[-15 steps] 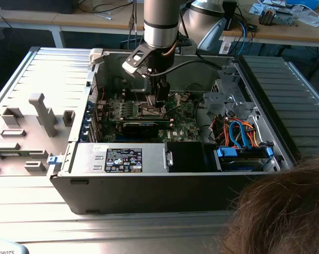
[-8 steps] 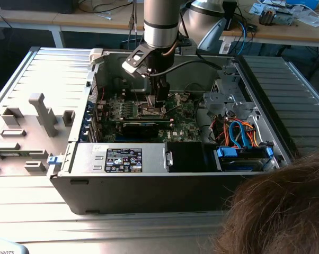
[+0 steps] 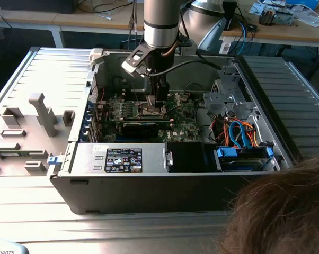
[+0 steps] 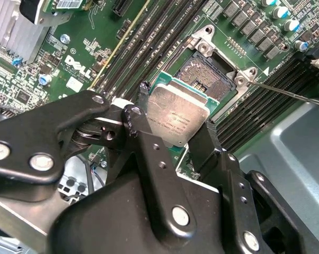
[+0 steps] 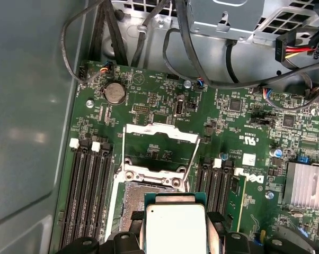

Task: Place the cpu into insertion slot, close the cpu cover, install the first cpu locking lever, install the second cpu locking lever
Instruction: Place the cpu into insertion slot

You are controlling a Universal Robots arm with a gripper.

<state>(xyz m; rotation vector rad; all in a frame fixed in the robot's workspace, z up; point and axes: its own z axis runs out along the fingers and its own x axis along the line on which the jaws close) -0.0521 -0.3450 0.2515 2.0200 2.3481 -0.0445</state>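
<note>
Exterior view: the arm reaches down into an open computer case (image 3: 69, 159), and the gripper (image 3: 160, 103) hangs low over the green board (image 3: 183, 119), a little toward 12 o'clock from the picture's centre. A boxed power unit (image 3: 122, 157) lies at the gripper's 6 o'clock. A bundle of orange and blue cables (image 3: 239, 135) lies at its 4 o'clock. A person's hair (image 3: 281, 211) fills the corner at 5 o'clock.

In the second wrist view the fingers (image 4: 134, 120) are clamped on the cpu (image 4: 178, 119), pinching it by two opposite edges with its silver top toward the camera. The slot (image 4: 210, 71) lies just beyond it, dark and bare, with nothing seated in it. The chip overlaps the slot's near edge. How high it hangs above the socket I cannot tell.

In the first wrist view the cover (image 5: 159, 130) stands swung up on its hinge at the slot's far side, away from the chip. Memory slots (image 5: 82, 185) flank the socket. A thin lever (image 4: 286, 92) angles freely away from one corner of the socket in the second wrist view, not latched.

By my judgement the first step is under way but not finished. The chip is carried to the socket and not yet seated. Closing the cover and fastening both levers are undone.
</note>
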